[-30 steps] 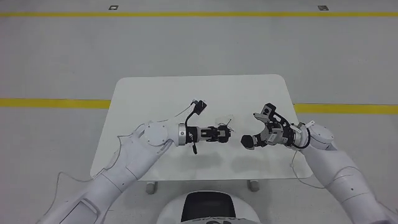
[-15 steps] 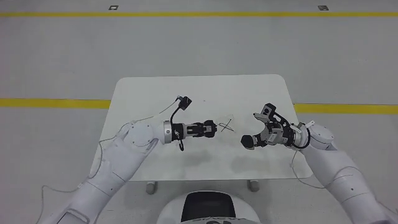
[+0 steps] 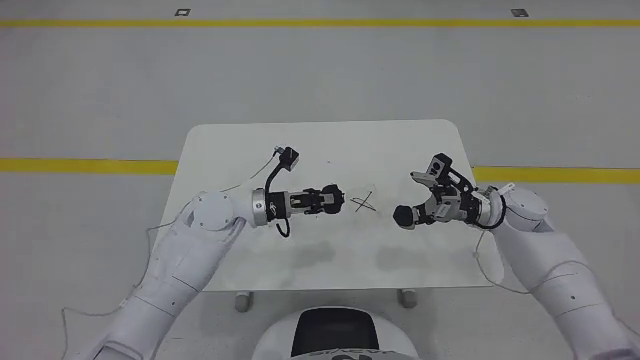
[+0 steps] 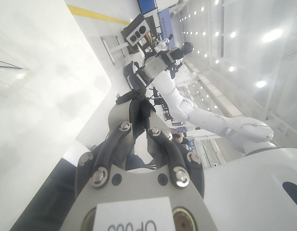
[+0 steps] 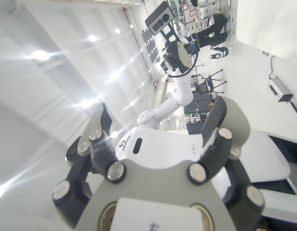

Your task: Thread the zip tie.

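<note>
The zip tie (image 3: 364, 201) lies as crossed black strands at centre frame on the white desk (image 3: 300, 150). The left gripper (image 3: 335, 200) sits just left of it, jaws clenched together. The right gripper (image 3: 410, 197), right of centre, holds its jaws released, wide apart.

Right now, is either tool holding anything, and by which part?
Nothing is held. The zip tie lies crossed on the table, apart from both tools. The left tool is shut on nothing and the right tool is open.
</note>
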You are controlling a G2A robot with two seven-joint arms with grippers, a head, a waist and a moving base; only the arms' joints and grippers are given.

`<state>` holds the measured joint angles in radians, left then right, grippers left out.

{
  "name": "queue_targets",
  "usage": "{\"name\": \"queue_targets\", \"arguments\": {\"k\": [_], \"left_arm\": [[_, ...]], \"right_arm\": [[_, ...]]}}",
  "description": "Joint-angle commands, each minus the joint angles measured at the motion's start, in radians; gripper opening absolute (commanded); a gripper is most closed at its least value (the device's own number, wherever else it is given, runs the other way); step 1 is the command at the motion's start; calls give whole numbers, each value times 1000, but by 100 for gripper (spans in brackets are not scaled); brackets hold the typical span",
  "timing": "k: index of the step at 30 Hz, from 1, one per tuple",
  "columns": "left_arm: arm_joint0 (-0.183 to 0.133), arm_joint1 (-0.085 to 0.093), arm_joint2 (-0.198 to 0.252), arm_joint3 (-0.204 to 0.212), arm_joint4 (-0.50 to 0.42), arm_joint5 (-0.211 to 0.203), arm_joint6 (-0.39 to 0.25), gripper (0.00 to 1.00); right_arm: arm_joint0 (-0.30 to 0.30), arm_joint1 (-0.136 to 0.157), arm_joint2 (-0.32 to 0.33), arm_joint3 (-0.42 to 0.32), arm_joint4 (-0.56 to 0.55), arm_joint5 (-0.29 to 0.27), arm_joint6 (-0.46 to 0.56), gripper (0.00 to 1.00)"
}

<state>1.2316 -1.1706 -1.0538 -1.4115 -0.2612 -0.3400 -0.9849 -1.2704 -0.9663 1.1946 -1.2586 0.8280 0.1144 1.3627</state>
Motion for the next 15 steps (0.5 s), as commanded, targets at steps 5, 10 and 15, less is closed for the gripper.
{"name": "queue_targets", "arguments": {"k": [5,10,15], "left_arm": [[0,0,0,0,0,0,0,0],[0,0,0,0,0,0,0,0],[0,0,0,0,0,0,0,0]], "right_arm": [[29,3,-8,0,-43,8,27,100],[29,3,-8,0,-43,8,27,100],[29,3,-8,0,-43,8,27,100]]}}
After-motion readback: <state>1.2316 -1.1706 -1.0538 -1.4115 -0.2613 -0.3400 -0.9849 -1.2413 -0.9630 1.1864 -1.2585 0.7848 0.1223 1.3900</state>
